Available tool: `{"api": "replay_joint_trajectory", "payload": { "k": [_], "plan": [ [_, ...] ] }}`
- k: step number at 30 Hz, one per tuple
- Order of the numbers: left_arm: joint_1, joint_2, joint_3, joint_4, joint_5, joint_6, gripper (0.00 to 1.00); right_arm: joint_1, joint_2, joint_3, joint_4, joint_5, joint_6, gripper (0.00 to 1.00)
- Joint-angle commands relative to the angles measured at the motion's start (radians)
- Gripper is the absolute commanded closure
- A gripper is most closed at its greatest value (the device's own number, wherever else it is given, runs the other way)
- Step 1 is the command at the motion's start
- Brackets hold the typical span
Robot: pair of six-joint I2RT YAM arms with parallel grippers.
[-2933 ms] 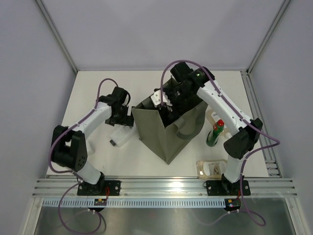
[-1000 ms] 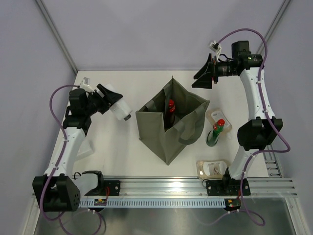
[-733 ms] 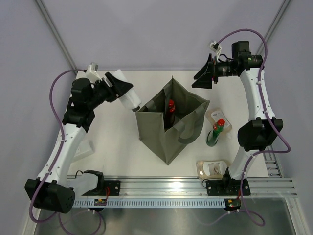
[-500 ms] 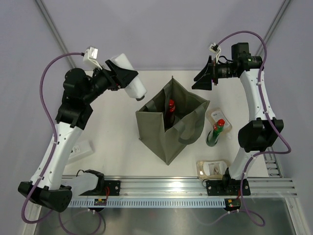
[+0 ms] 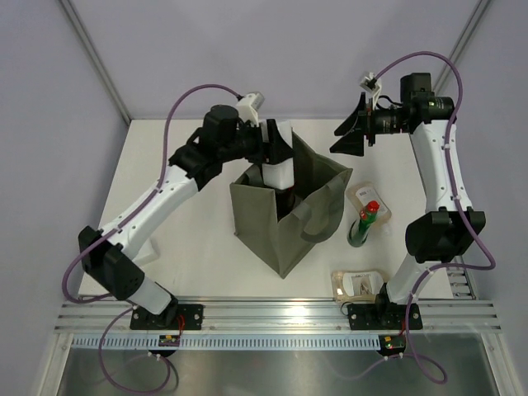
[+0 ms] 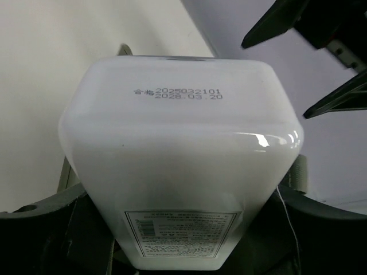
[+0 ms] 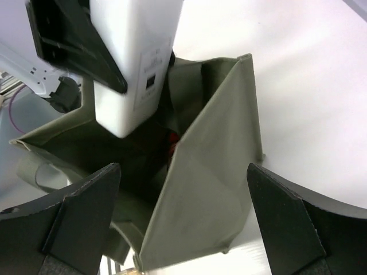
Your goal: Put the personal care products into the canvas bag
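Observation:
My left gripper (image 5: 274,153) is shut on a white bottle (image 5: 280,175) and holds it over the open mouth of the canvas bag (image 5: 285,223). In the left wrist view the white bottle (image 6: 178,143) fills the frame between the fingers of the left gripper (image 6: 183,252). The right wrist view shows the white bottle (image 7: 137,63) above the canvas bag (image 7: 212,172), with a bit of a red bottle (image 7: 172,148) inside. My right gripper (image 5: 355,136) (image 7: 183,217) hangs open and empty, high at the back right. A dark green red-capped bottle (image 5: 363,224) stands right of the bag, a beige pouch (image 5: 363,196) behind it.
A clear pouch-like pack (image 5: 356,283) lies at the front right by the right arm's base. A small white flat thing (image 5: 151,245) lies at the left under my left arm. An aluminium rail (image 5: 272,312) runs along the near edge.
My left arm has swung the white bottle from the back left across to above the bag's opening. The right gripper has moved from over the bag out to the back right and stays open.

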Motion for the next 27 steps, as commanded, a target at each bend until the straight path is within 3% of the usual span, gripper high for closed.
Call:
{"api": "replay_joint_trajectory", "payload": {
  "k": [1, 5, 6, 12, 19, 20, 27],
  "plan": [
    [-0.071, 0.005, 0.165, 0.069, -0.079, 0.123, 0.96, -0.036, -0.037, -0.018, -0.025, 0.021, -0.057, 0.00],
    [-0.126, 0.036, 0.177, 0.018, -0.142, 0.196, 0.80, -0.062, -0.032, -0.062, -0.033, 0.073, -0.109, 0.00],
    [-0.140, 0.041, 0.172, -0.003, -0.167, 0.208, 0.62, -0.067, -0.031, -0.070, -0.033, 0.084, -0.127, 0.00],
    [-0.159, 0.032, 0.123, -0.034, -0.188, 0.272, 0.27, -0.088, -0.012, -0.111, -0.051, 0.176, -0.237, 0.00],
    [-0.159, 0.001, 0.106, -0.065, -0.237, 0.320, 0.14, -0.093, 0.000, -0.115, -0.073, 0.165, -0.268, 0.00],
    [-0.159, -0.005, 0.108, -0.068, -0.245, 0.323, 0.06, -0.093, 0.000, -0.115, -0.074, 0.162, -0.268, 0.01],
    [-0.159, -0.031, 0.105, -0.089, -0.282, 0.360, 0.01, -0.093, -0.002, -0.110, -0.126, 0.211, -0.340, 0.01]
  ]
}}
